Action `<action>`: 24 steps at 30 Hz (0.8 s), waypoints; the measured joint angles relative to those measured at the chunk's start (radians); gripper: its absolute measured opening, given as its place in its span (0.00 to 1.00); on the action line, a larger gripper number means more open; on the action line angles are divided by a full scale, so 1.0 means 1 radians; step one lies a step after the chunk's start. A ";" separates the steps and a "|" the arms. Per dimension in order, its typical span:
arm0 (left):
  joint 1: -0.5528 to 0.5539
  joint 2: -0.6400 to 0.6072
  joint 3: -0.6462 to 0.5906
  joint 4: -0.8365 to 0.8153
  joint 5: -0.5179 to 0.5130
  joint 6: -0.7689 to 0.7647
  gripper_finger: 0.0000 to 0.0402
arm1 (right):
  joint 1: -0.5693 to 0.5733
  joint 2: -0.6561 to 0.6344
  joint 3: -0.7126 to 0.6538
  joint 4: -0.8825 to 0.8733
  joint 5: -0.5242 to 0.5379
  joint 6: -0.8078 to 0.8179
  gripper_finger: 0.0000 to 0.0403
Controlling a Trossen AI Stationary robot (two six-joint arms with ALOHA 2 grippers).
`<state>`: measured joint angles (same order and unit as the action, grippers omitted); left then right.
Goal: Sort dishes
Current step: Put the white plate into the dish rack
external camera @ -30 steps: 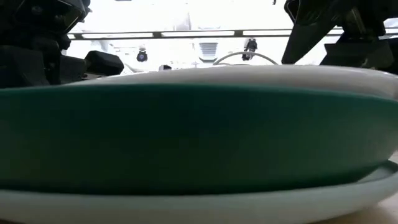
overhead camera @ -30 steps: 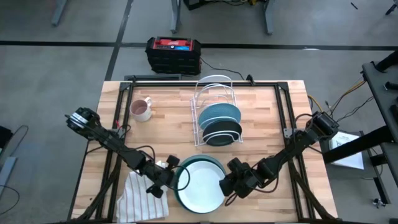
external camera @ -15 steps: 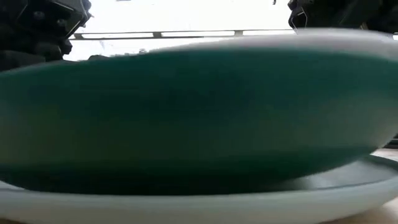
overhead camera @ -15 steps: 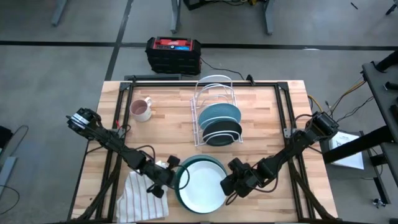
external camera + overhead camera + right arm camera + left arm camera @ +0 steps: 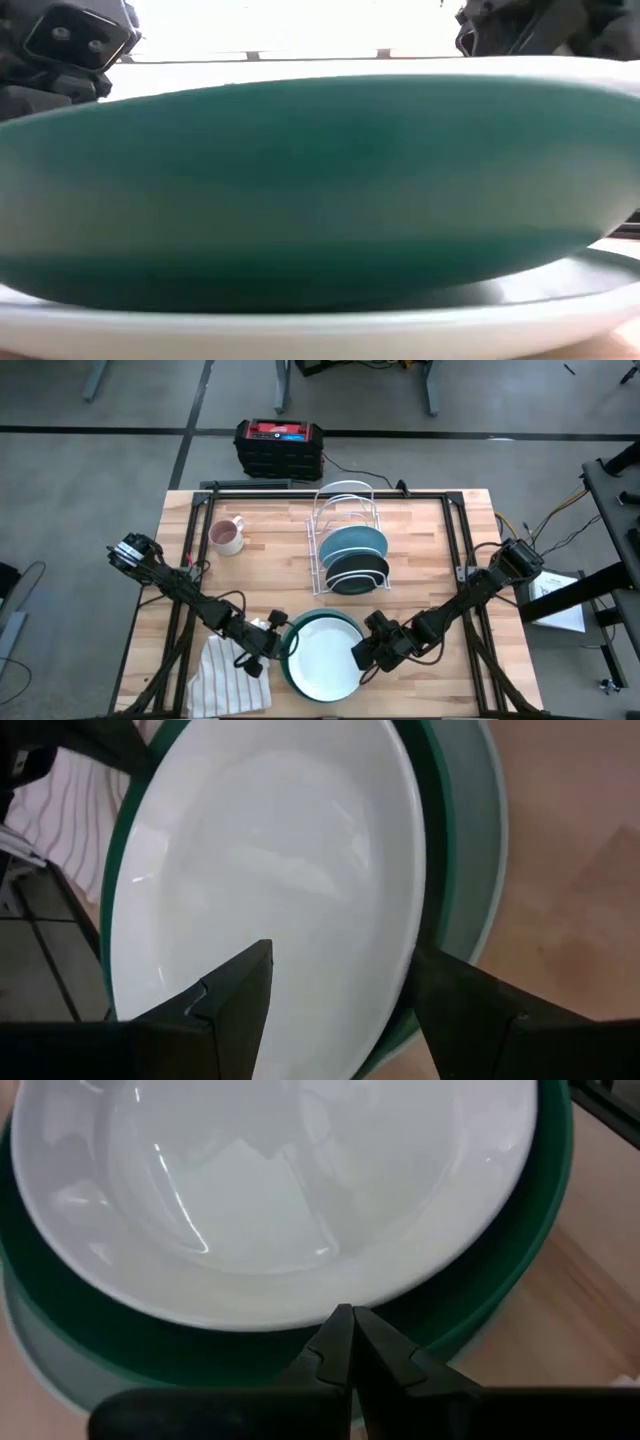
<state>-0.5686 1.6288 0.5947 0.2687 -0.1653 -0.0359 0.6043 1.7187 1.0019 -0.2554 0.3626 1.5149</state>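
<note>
We take the wire dish rack point(image 5: 345, 540) at the table's middle as our landmark. Two dishes stand in it on edge: a pale blue plate point(image 5: 352, 543) and, just in front of it toward the near edge, a blackish plate point(image 5: 356, 574) with a pale rim.

Nearer us than the rack, at the front edge of the wooden table point(image 5: 440, 550), sits a stack: a dark green plate point(image 5: 320, 190) with a white inside lies tilted on a larger teal plate point(image 5: 478, 850) with a pale rim, its right side lifted.

The right gripper point(image 5: 368, 654) is at the green plate's right edge, its fingers point(image 5: 232, 992) spread wide and straddling the rim, one above the white inside and one outside below it. The left gripper point(image 5: 268, 644) is at the same plate's left edge; its fingertips point(image 5: 350, 1330) are pressed together, their point at the green rim.

Left of the stack lies a white striped cloth point(image 5: 225, 675). Left of the rack, toward the far side, stands a mug point(image 5: 228, 536). Beyond the rack, off the table, a black and red box point(image 5: 279, 446) sits on the floor.
</note>
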 joint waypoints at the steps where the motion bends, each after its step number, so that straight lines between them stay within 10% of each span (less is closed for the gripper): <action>1: 0.000 0.000 -0.001 0.004 0.000 0.004 0.00 | -0.006 0.000 -0.001 0.000 0.000 -0.008 0.54; 24: 0.005 -0.001 -0.052 0.112 0.001 0.023 0.00 | -0.119 0.164 0.001 0.191 -0.093 -0.215 0.35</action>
<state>-0.5640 1.6279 0.5423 0.3810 -0.1643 -0.0132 0.4850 1.8825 1.0027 -0.0646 0.2700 1.2999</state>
